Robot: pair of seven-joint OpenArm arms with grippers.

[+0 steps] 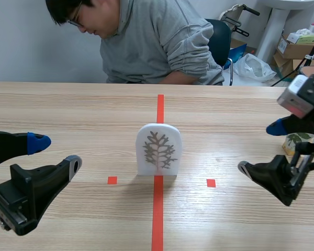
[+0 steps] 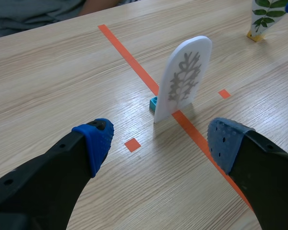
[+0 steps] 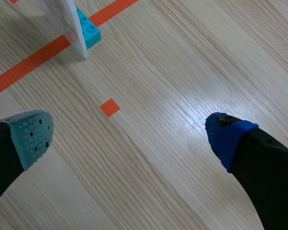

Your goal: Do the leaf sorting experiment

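Pale wood-grain table [image 1: 83, 115], smooth and faintly glossy, runs away from me. At its middle a white plaque [image 1: 158, 149] stands upright on the orange-red tape line [image 1: 157, 219]. The plaque is a thin, flat slab with a rounded arch top, and its face is printed with a grey, branching leaf shape. A small teal studded brick [image 3: 89, 29] sits against the foot of its back face.

My left pincer [image 1: 56, 153] hangs low over the table on my left side. Its thick black fingers are spread wide and hold nothing. One finger ends in a bright blue dotted pad, the other in a greyer one. The plaque stands ahead of it and apart from it.

My right pincer [image 1: 260, 148] is low on my right side, wider apart and empty. Bare wood and a small orange square lie under it.

A second card [image 2: 264, 14], printed with glossy green leaflets, stands on a yellow base [image 2: 252, 35] near my right arm.

A person [image 1: 146, 42] in a soft grey hooded top sits across the table.
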